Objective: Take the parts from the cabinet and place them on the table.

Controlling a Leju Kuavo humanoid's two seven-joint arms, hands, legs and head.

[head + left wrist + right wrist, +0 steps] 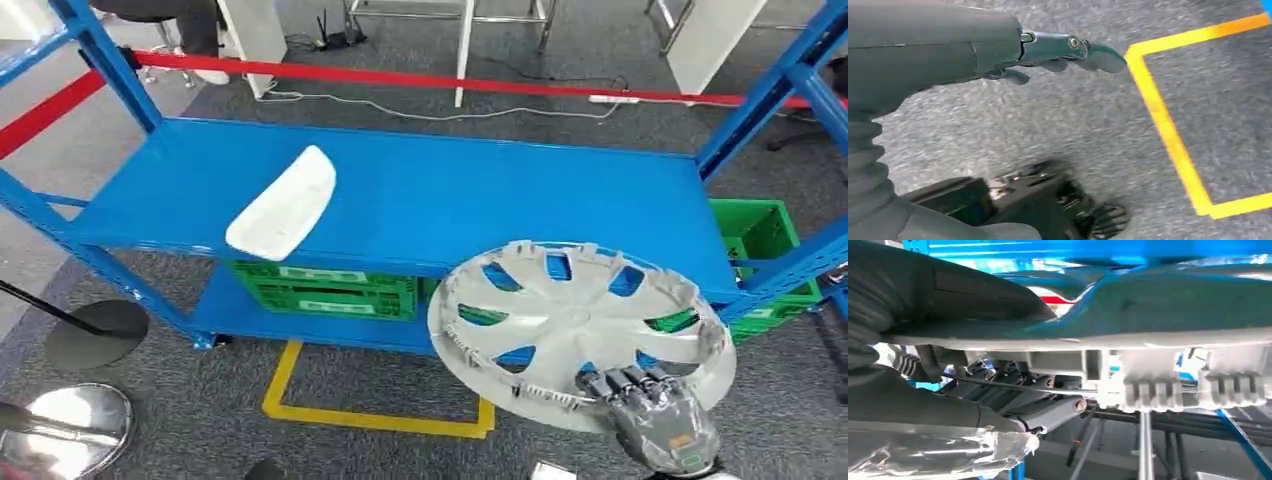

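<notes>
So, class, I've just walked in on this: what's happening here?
The robot's right hand grips a silver wheel cover by its near rim, holding it in front of the blue shelf rack. A white part lies on the shelf's top. The left hand hangs over the grey floor, holding nothing.

Silver hubcap [575, 325]: round, spoked with open slots, tilted back-side-up, held at near rim by right hand [655, 410], off front right edge of blue cabinet shelf [450, 200]. Rim clips visible on upper side. White curved part [283, 205]: elongated, lies flat on shelf, left side.
</notes>
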